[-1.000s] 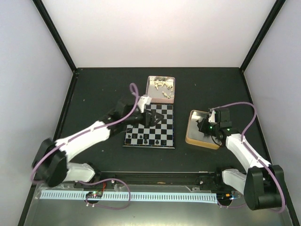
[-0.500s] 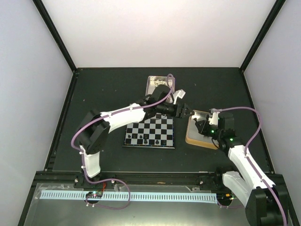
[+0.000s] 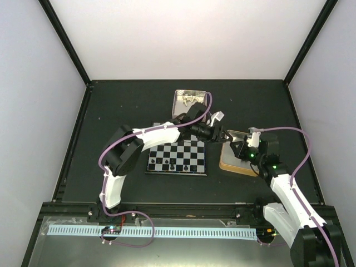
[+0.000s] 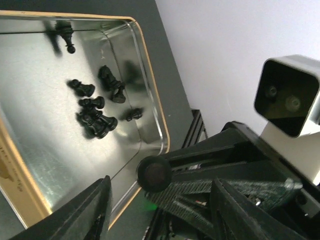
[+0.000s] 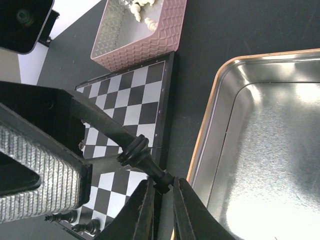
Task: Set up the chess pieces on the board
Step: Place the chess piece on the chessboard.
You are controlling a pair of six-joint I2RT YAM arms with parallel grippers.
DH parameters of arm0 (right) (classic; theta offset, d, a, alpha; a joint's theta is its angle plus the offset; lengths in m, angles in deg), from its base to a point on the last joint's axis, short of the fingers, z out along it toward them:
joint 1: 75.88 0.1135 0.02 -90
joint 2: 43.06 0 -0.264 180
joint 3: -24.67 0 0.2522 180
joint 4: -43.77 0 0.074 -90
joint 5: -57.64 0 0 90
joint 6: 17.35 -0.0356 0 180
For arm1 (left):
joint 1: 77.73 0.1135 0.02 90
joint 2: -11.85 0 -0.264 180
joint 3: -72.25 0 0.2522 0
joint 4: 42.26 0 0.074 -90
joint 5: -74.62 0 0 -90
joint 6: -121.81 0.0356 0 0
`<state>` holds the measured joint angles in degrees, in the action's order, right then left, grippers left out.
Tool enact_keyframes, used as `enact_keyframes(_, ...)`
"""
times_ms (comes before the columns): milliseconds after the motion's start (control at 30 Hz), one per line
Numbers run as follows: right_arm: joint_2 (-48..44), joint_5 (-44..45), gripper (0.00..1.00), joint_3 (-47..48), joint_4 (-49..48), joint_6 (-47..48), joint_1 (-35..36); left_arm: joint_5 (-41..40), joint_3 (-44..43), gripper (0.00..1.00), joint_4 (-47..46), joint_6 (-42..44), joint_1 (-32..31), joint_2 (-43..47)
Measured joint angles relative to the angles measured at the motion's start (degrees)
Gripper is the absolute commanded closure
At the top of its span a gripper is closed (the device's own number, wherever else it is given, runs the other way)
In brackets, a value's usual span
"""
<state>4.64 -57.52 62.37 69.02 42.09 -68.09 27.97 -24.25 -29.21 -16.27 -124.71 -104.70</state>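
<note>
The right gripper [image 5: 163, 189] has its 2 fingers pinched tight on the narrow top end of 1 black chess piece [image 5: 136, 151]. The piece is not upright. Its long axis lies close to level, running from the right fingertips diagonally out towards the board [image 5: 127, 107], with the round base leading. In the left wrist view that base faces the camera almost square-on. From above, the piece hangs over the strip of table [image 3: 111, 111] between the board's right edge and the left rim of the gold tin [image 3: 240, 167].

The left gripper [image 3: 221, 136] reaches across the board's far right corner to meet it. Its 2 fingers [image 4: 95, 212] stand about halfway apart, 1 on each side of the base. The pictures do not show whether either finger touches it.

Several more black pieces [image 4: 95, 117] lie on their sides in the gold tin. A few black pieces [image 5: 75, 222] stand along the board's near row. White pieces [image 5: 142, 10] lie in the pink tin [image 5: 145, 45] at the board's far edge.
</note>
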Motion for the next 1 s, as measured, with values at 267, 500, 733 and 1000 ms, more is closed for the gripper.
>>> enact_keyframes(267, 0.04, -1.81, 0.88, -0.04, -1.18, -0.44, 0.0, 2.36, -2.25, 0.66, -1.49, -1.64, 0.0, -1.95)
enact_keyframes(500, 0.04, -2.36, 0.86, -0.04, -1.27, -0.63, 0.0, 2.49, -3.39, 0.87, 0.26, -0.44, 0.0, -2.6)
enact_keyframes(733, -0.81, -3.39, 0.52, -0.11, -1.07, -2.6, 0.02, 2.34, -3.45, 0.93, 0.68, 0.83, 0.09, -2.45)
enact_keyframes(1000, -9.2, -9.92, 0.36, -4.96, -11.63, -16.31, 0.11, 2.47, 5.11, 0.93, -4.44, -3.02, 2.75, 8.22)
